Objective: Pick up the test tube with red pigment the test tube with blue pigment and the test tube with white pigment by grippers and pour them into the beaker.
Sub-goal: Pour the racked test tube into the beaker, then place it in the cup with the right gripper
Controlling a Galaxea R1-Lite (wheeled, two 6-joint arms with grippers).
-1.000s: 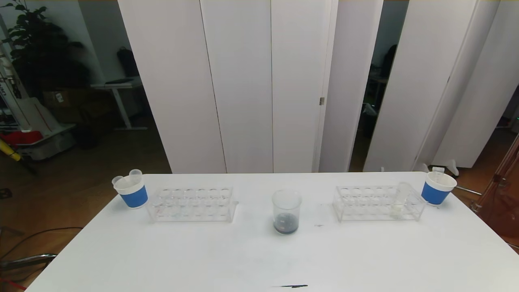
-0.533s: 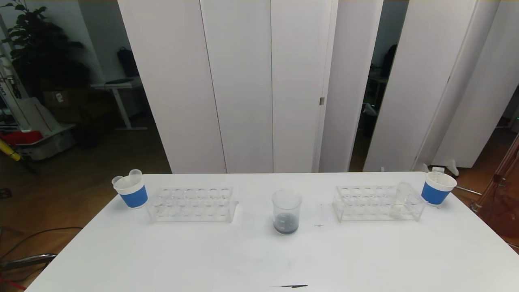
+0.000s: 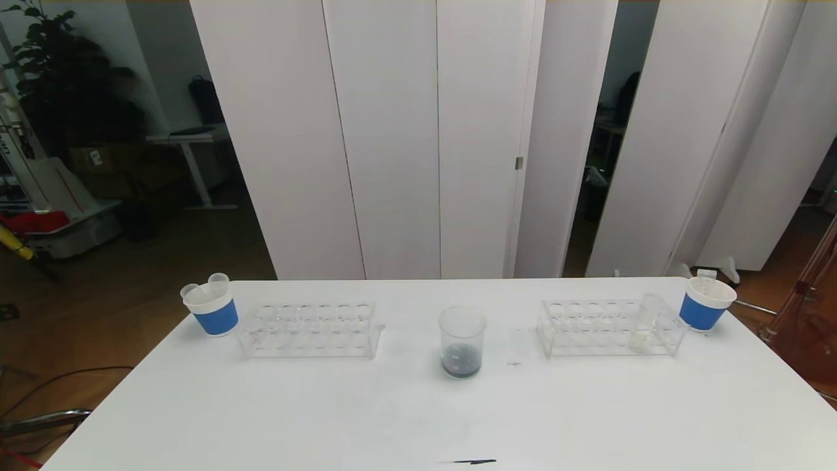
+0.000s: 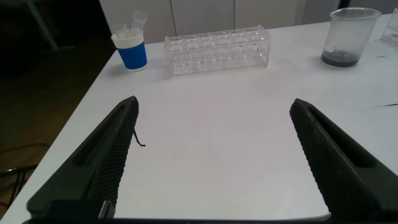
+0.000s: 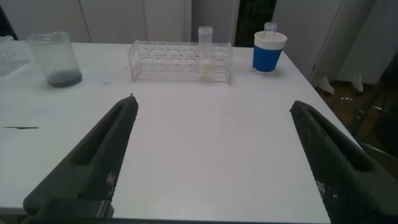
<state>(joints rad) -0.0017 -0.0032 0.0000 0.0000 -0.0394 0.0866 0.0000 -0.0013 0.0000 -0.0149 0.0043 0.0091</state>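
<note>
A: Where does the beaker [image 3: 461, 341] stand?

B: Near the middle of the white table [image 3: 418, 418], upright, with a dark bluish-grey pool at its bottom. From it, the left rack [image 3: 308, 329] lies toward nine o'clock and the right rack [image 3: 609, 328] toward three o'clock, both clear plastic and well apart from it.

A: And the test tube with white pigment [image 3: 645, 323]?

B: It sits in the right rack, at the end farthest from the beaker, leaning a little, with pale milky liquid at its bottom. The right wrist view shows it too [image 5: 204, 55], poking above the rack's top plate.

A: Any blue or red tube in the racks?

B: None can be made out; the left rack's holes look vacant. A blue-and-white paper cup [image 3: 212, 307] stands just beyond that rack at about ten o'clock from it, with two clear tube tops sticking out. A second such cup [image 3: 705, 304] stands past the right rack at about two o'clock from it, holding one clear tube. What those tubes contain cannot be told.

A: What of the grippers?

B: Neither appears in the head view. The left gripper [image 4: 214, 158] hovers low over the table's near edge on the left side, its two dark fingers [image 4: 99, 165] spread wide with nothing between them. The right gripper [image 5: 214, 158] hangs likewise over the near right side, fingers [image 5: 333, 162] spread just as wide, gripping nothing.

A: Anything else on the table?

B: A small dark streak [image 3: 472, 462] at six o'clock from the beaker, near the front edge.
</note>
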